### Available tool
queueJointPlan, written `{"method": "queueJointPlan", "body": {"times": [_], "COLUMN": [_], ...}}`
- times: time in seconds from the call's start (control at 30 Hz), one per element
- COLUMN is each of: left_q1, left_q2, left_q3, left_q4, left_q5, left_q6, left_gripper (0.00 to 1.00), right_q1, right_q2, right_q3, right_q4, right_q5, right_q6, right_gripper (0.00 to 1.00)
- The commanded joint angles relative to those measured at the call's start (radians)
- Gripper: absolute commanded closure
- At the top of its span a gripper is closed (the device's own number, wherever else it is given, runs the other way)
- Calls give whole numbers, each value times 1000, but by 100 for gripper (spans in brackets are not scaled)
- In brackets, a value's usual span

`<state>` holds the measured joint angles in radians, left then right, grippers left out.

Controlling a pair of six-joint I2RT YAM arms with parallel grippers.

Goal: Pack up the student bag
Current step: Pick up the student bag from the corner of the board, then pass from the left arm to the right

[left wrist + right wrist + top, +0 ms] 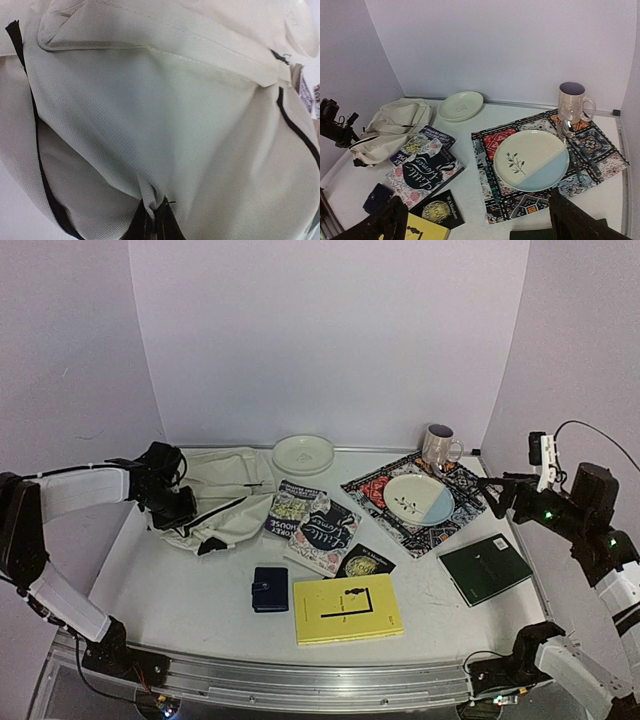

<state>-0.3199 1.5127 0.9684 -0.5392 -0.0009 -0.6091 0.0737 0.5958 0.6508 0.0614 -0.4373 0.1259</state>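
1. Currently the student bag (228,495), a large soft cream fabric backpack with black zip lines and black strap ends, lies slumped at the back left of the table, near the rear wall.
2. Its cloth is loose and creased. In the left wrist view the weave fills the frame, with folds running down to one bunched tuck at the bottom edge and black zip tape curving along either side.
3. The left gripper (178,508) sits at the bag's left edge, its jaws closed tight on that tuck of cream fabric.
4. Just right of the bag lies a pale patterned paperback (293,508), overlapped by a dark floral paperback (327,532). A small black book with a gold emblem (365,562) sits at that one's near corner.
5. Nearer the arms, a navy wallet (270,589) and a flat yellow book (347,608) lie side by side.
6. A round cream dish (303,453) rests at the back.
7. To the right, a patterned cloth placemat (370,490) bears a cream-and-blue plate (418,499), with a pale mug (438,446) at its far corner and a dark green notebook (485,568) by its near edge.
8. The right gripper (500,495) hovers at the right side, jaws spread wide, holding nothing.
9. The table (200,580) is white and scuffed, with a metal rail along the near edge and plain pale lilac walls at the back and sides.
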Motion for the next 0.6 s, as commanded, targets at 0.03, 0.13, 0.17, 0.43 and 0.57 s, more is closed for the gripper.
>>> {"method": "queueJointPlan", "body": {"times": [0.03, 0.13, 0.17, 0.43, 0.57], "left_q1": [-9, -10, -10, -9, -10], "left_q2": [-181, -235, -256, -400, -468], "left_q3": [20, 25, 23, 8, -2], "left_q4": [-3, 0, 1, 18, 22], "left_q5": [141, 171, 181, 223, 239], "left_q6": [-44, -67, -72, -142, -180], "left_gripper": [100, 100, 100, 100, 100], "right_q1": [51, 203, 289, 689, 777], "right_q2": [49, 123, 160, 664, 856], "right_q3": [20, -16, -13, 209, 347], "right_q4": [99, 217, 243, 386, 451], "right_q5": [-140, -58, 17, 248, 289], "right_q6": [224, 344, 366, 530, 595], "right_gripper": [2, 2, 2, 2, 2]}}
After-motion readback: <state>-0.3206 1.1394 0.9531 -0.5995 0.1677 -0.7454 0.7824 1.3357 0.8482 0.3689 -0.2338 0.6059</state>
